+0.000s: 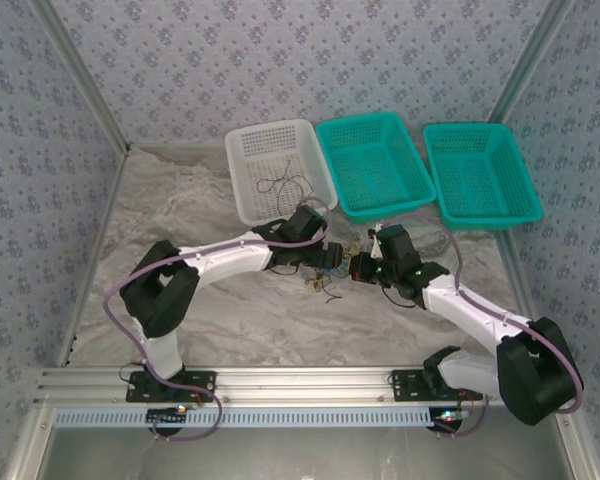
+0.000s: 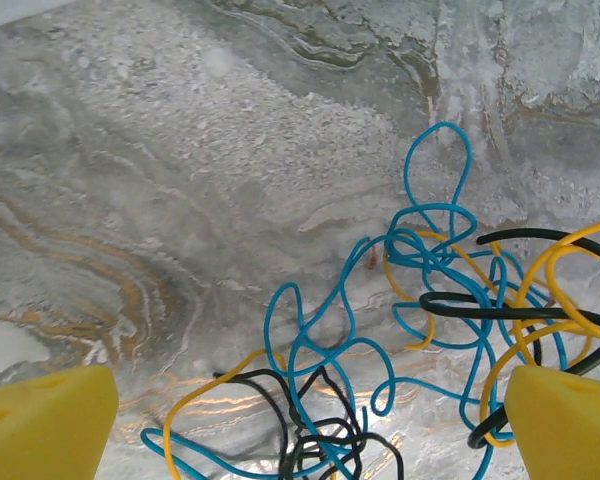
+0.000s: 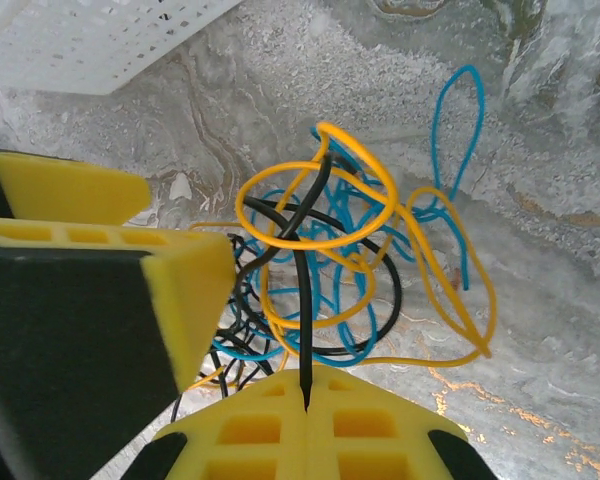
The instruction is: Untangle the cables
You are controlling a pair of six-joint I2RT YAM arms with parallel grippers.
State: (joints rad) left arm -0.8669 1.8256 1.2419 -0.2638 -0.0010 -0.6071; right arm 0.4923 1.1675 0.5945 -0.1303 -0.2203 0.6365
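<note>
Thin glossy cables (image 2: pixel 420 300), blue/yellow/black, tangled in loops on marbled table (image 2: pixel 130 150). Right gripper (image 3: pixel 307 388) pinching black cable (image 3: pixel 302 300); left gripper (image 2: pixel 305 420) spread wide, fingertips (image 2: pixel 50 425) cropped.

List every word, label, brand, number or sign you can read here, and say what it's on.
No readable text anywhere.
White basket, middle teal basket, right teal basket: plain mesh, no labels.
Cables, yellow pads: no markings.
Wallpaper: flower pattern, no words.
Small dark parts on the rail by the arm bases: too small to read.
</note>
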